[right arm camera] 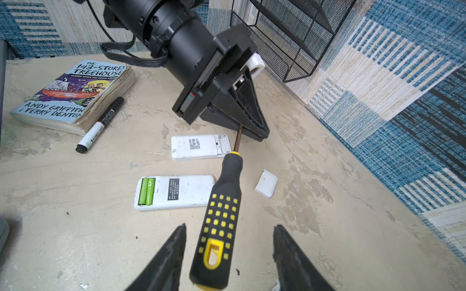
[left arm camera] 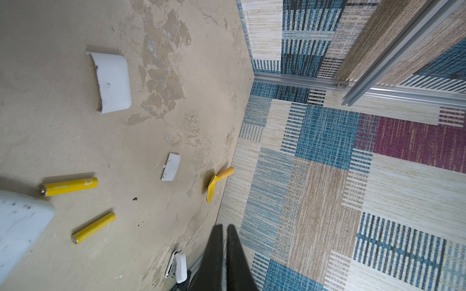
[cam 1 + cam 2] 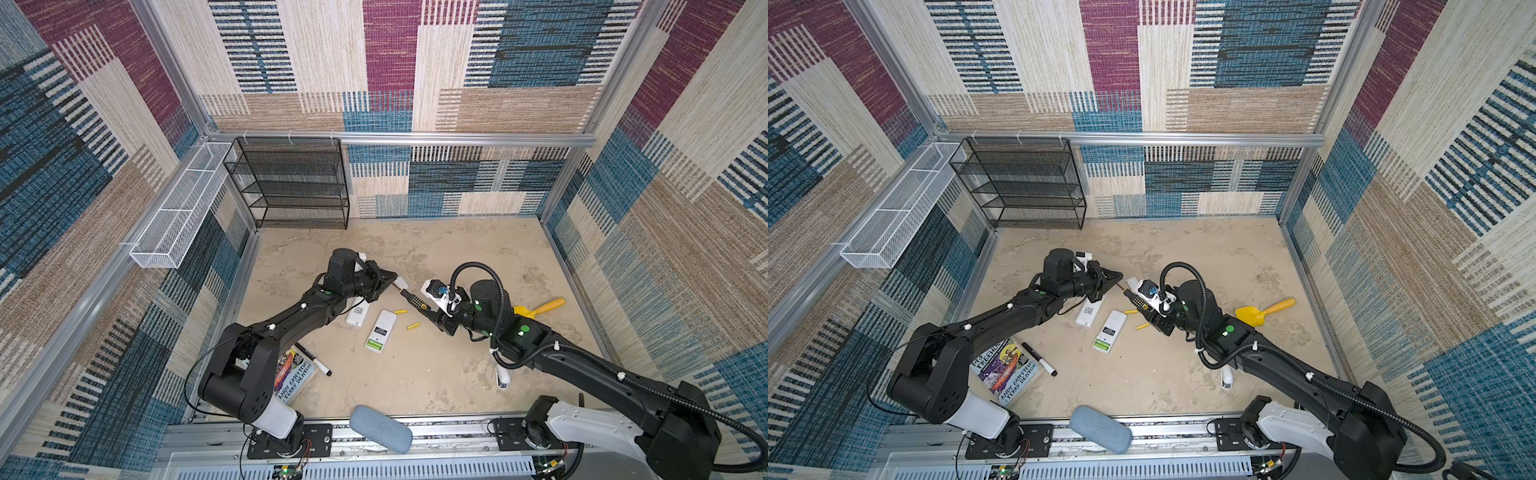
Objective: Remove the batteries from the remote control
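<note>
Right tool [image 1: 230, 226]: the jaws stand apart, one on each side of the screwdriver [image 1: 223, 209] handle. I see a gap on both sides, so I read no grip. The butt of the handle sits between the jaws and the shaft points away from this tool.

Just past the right tool's tips, on the bench [image 1: 75, 239], lies the loaded remote [image 1: 186, 192]. It is back up with the cover off, and two green batteries [image 1: 146, 191] sit side by side in its open bay.

In both top views a yellow battery [image 3: 413, 326] lies loose on the bench between that remote and the right tool. The other yellow battery [image 3: 400, 311] lies near it, the two not touching.

A white cover [image 1: 266, 186] lies flat on the other side of the handle from the loaded remote.

Further out is the second remote [image 1: 200, 147], also back up. Its bay is uncovered at the end next to the shaft.

Left tool [image 1: 259, 131]: it sits over that end of the second remote with its fingers closed on the bare shaft. From the right wrist view this is the only grip on the screwdriver.

Beyond, on the left tool's arm side, a marker [image 1: 100, 124] lies against a paperback book [image 1: 73, 93]. Behind the left tool, a black mesh rack [image 1: 302, 37] stands at the wall.
</note>
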Tool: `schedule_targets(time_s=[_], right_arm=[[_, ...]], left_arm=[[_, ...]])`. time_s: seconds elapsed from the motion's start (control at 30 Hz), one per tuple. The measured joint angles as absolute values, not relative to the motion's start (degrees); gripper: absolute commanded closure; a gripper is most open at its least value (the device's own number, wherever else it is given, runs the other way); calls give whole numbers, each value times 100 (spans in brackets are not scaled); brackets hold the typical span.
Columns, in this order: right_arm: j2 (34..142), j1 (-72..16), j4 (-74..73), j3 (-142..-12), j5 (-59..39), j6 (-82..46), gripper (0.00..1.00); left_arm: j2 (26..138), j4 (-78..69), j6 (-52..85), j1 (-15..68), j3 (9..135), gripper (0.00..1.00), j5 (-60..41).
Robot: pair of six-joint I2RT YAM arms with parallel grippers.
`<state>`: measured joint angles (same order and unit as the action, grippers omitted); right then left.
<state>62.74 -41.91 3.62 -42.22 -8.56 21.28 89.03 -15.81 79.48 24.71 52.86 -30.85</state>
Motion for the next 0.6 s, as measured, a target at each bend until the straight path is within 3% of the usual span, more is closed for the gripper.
schedule_targets(time_s=[0.43,0.6], right_arm=[[6414,-4165,301,-4091,-1116,2012,56],[6440,-4160,189,-4093,-1111,1968,64]], left_arm=[[8934,-2060,8298,2440,5142,100,-3186],[8991,-2200,8403,2421,5103,100,-3323]])
